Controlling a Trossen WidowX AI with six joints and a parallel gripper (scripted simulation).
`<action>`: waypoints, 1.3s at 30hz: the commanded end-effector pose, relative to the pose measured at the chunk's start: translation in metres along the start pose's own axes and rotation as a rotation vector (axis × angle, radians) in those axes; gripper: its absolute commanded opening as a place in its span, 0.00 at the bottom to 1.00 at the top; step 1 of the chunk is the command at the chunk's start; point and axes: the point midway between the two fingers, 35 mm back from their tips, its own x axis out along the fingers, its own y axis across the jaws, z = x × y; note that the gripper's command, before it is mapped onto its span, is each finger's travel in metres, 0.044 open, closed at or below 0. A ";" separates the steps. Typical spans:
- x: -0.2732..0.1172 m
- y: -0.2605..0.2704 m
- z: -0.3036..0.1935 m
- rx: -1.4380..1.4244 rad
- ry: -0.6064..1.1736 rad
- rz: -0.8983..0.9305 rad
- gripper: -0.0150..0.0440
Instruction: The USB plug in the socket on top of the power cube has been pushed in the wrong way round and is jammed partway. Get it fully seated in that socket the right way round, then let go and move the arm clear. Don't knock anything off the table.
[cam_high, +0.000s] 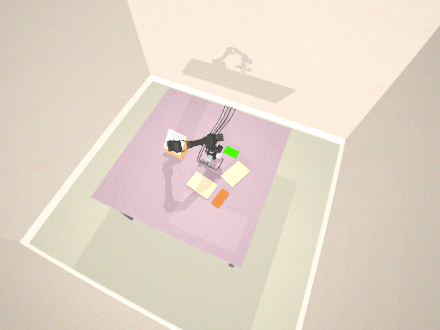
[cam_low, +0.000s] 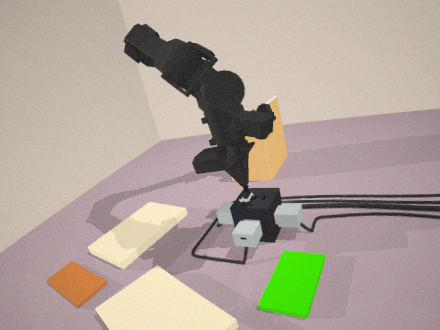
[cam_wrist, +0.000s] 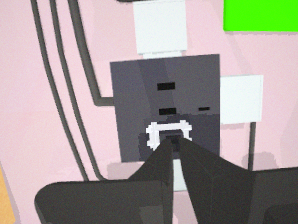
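The dark power cube (cam_low: 268, 220) (cam_wrist: 135, 90) stands upright with white plugs on its sides. Its top shows two dark slots in a row and a thin slot to one side. My gripper (cam_low: 246, 188) (cam_wrist: 174, 145) is over the cube's top, at the end of that row, and is shut on the USB plug. The small dark plug (cam_wrist: 172, 135) shows between and just beyond the fingertips, with a jagged white outline (cam_low: 246, 198) (cam_wrist: 170, 126) around it. The fingers hide part of it; how deep it sits and which way round it is cannot be told.
White side plugs (cam_low: 288, 215) (cam_wrist: 241, 99) and black cables (cam_low: 360, 205) (cam_wrist: 60, 75) surround the cube. A green slab (cam_high: 231, 152) (cam_low: 292, 285), an orange slab (cam_high: 220, 198) (cam_low: 76, 283) and two cream slabs (cam_high: 235, 174) (cam_high: 201, 185) lie nearby. A tan block (cam_low: 277, 150) stands behind the arm.
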 end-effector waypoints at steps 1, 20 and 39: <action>0.002 0.000 -0.002 -0.002 0.007 0.001 0.25; 0.000 0.000 0.000 0.000 0.000 0.000 0.42; -0.005 0.000 0.000 0.000 0.000 0.000 0.42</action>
